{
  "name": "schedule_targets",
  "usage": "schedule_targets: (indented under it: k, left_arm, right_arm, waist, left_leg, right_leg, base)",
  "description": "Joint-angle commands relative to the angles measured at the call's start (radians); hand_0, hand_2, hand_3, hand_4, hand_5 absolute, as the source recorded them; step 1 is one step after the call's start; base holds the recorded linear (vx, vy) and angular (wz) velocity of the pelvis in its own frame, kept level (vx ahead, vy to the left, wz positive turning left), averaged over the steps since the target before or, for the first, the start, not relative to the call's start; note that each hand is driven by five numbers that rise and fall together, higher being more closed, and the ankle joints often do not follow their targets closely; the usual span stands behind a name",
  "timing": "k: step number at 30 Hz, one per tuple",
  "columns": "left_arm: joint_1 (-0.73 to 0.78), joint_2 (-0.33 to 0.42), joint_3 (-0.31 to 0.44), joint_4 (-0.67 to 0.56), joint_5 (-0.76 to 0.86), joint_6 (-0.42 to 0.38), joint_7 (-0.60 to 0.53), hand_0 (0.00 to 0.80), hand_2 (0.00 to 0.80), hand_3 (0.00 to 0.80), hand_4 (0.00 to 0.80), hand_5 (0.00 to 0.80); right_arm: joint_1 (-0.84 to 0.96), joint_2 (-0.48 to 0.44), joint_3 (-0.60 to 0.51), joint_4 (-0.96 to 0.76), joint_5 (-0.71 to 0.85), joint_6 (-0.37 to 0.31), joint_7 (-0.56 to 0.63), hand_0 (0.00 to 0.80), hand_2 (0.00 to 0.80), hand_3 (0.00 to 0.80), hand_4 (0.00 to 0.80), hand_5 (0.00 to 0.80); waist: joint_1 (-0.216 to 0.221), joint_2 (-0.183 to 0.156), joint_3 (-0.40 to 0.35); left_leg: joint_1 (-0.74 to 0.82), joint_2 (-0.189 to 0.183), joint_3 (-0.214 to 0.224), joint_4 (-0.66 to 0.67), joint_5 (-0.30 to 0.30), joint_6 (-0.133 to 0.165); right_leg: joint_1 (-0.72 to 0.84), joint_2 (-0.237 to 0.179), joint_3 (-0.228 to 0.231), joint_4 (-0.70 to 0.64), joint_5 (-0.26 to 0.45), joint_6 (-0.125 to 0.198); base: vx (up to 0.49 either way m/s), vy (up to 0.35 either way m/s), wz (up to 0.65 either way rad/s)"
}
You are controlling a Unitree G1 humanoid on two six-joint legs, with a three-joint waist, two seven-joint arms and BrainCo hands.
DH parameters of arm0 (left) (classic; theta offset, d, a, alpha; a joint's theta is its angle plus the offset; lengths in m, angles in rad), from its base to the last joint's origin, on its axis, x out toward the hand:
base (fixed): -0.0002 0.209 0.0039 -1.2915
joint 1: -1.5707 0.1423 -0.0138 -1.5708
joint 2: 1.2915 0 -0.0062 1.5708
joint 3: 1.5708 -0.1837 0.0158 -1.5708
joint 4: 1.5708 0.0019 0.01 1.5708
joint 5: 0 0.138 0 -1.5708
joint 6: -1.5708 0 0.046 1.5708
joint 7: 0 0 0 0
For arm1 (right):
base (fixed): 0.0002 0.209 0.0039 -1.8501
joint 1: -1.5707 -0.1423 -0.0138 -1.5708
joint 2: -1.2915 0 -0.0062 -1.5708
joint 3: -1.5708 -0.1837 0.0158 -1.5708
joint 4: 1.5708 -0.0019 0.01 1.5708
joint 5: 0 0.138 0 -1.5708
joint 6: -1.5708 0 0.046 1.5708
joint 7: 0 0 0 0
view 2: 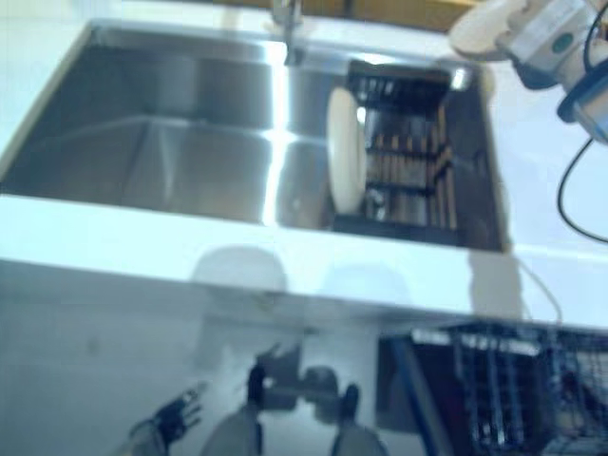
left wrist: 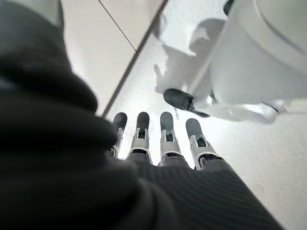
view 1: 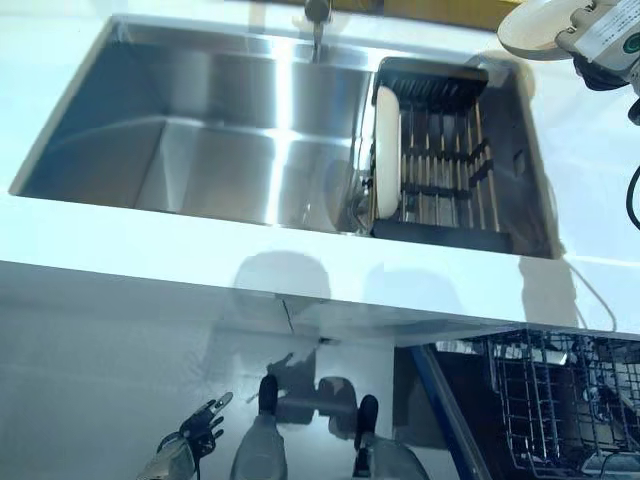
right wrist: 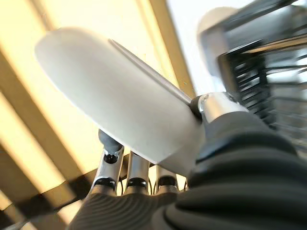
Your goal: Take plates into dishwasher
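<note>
Right wrist view shows the right robot hand (right wrist: 144, 177) pinching a white plate (right wrist: 120, 100) (edge-on, tilted); the left robot hand (left wrist: 163, 143), fingers straight, hangs low. Another plate (view 1: 386, 150) stands upright in the sink rack (view 1: 450, 160).

The sink (view 1: 220, 150) is brushed, shiny metal; inside it, a dark wire rack (view 1: 445, 160) holds a smooth glossy white plate (view 1: 386, 150). The tabletop (view 1: 200, 235) around it is glossy white.

The right hand (view 1: 590, 35) is cut off at the upper right corner, and only part of the plate (view 1: 530, 30) it holds is seen. The dishwasher rack (view 1: 560, 410) is clipped by the lower right edge — its contents cannot be told. The left hand (view 1: 195, 435) is seen small at the lower left edge, its arm cut off.
</note>
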Motion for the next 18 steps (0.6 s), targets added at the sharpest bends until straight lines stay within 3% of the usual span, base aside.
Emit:
schedule_targets:
  k: [1, 6, 11, 18]
  left_arm:
    - [0.046, 0.013, -0.008, 0.052, 0.059, -0.013, 0.005, 0.000, 0.000, 0.000, 0.000, 0.000]
    - [0.048, 0.009, -0.003, 0.072, 0.094, -0.010, -0.003, 0.000, 0.000, 0.000, 0.000, 0.000]
    - [0.055, 0.011, 0.009, 0.091, 0.128, -0.015, -0.013, 0.000, 0.000, 0.000, 0.000, 0.000]
    - [0.044, 0.011, 0.033, 0.129, 0.174, -0.020, -0.010, 0.000, 0.000, 0.000, 0.000, 0.000]
  right_arm:
    - [-0.073, -0.058, 0.043, 0.044, 0.233, 0.129, -0.017, 0.800, 0.800, 0.800, 0.800, 0.800]
    - [0.001, -0.084, -0.056, 0.086, 0.691, 0.141, 0.011, 0.800, 0.800, 0.800, 0.800, 0.800]
    - [0.093, -0.101, -0.172, 0.099, 0.927, 0.156, 0.080, 0.800, 0.800, 0.800, 0.800, 0.800]
    - [0.401, -0.120, -0.520, 0.105, 1.247, 0.195, 0.246, 0.800, 0.800, 0.800, 0.800, 0.800]
  waist:
    - [0.005, -0.049, -0.116]
    - [-0.018, -0.054, -0.171]
    - [-0.046, -0.056, -0.198]
    - [-0.116, -0.055, -0.213]
  left_leg:
    - [0.068, 0.022, 0.011, -0.003, -0.080, -0.008]
    - [0.117, 0.031, 0.034, -0.003, -0.100, -0.007]
    - [0.169, 0.036, 0.056, -0.003, -0.116, -0.001]
    - [0.216, 0.060, 0.117, -0.003, -0.128, -0.009]
  right_leg:
    - [0.004, -0.028, 0.028, -0.001, 0.019, 0.063]
    - [0.037, -0.024, 0.050, -0.001, 0.012, 0.065]
    - [0.068, -0.014, 0.083, -0.001, 0.004, 0.059]
    - [0.079, 0.005, 0.139, -0.001, 0.005, 0.056]
  base:
    - [0.018, 0.031, -0.05]
    - [0.027, 0.035, -0.16]
    - [0.046, 0.021, -0.18]
    - [-0.019, -0.034, -0.28]
